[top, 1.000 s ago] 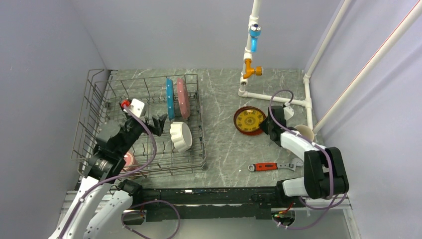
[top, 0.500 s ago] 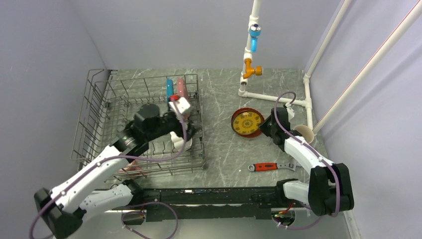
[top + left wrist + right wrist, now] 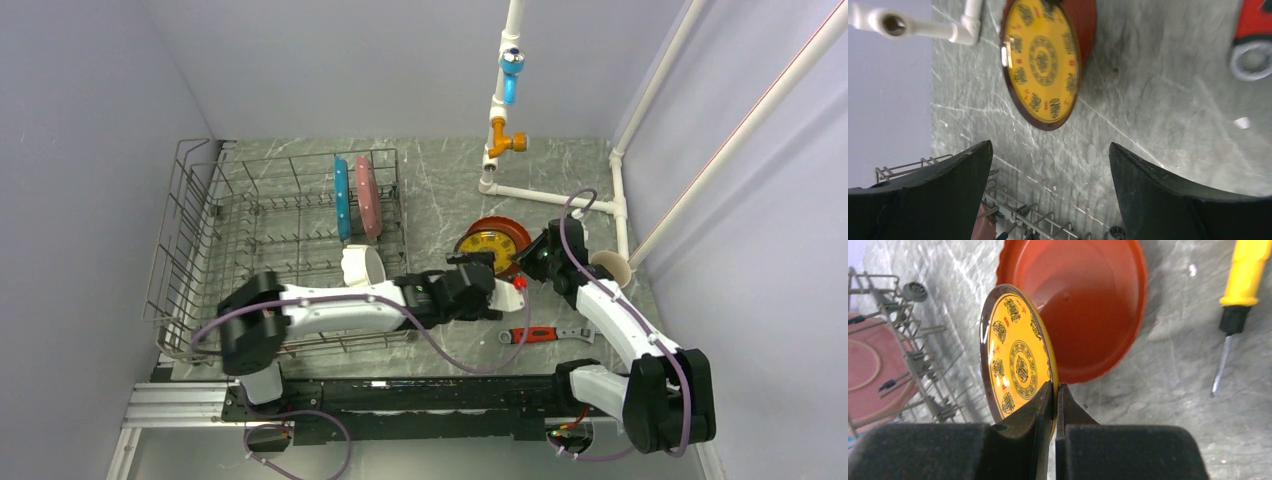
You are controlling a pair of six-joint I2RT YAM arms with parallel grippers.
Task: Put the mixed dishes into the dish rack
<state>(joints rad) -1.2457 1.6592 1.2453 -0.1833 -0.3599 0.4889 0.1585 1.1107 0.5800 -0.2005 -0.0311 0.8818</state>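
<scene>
The yellow patterned plate with a brown rim stands tilted on edge over a plain red plate lying on the table. My right gripper is shut on the yellow plate's rim, seen in the right wrist view. My left gripper is open and empty just left of that plate, its jaws wide apart. The blue plate and pink plate stand in the dish rack. The white bowl sits there too. The cream cup lies far right. The pink mug is hidden.
A red-handled wrench lies near the front edge, right of my left wrist. A yellow screwdriver lies to the right of the red plate. A white pipe frame stands at the back. The rack's right wall is close behind my left gripper.
My left arm swung out of the rack and across to the right, stopping beside the plate. My right gripper has tipped the yellow plate up on edge, off the red one.
</scene>
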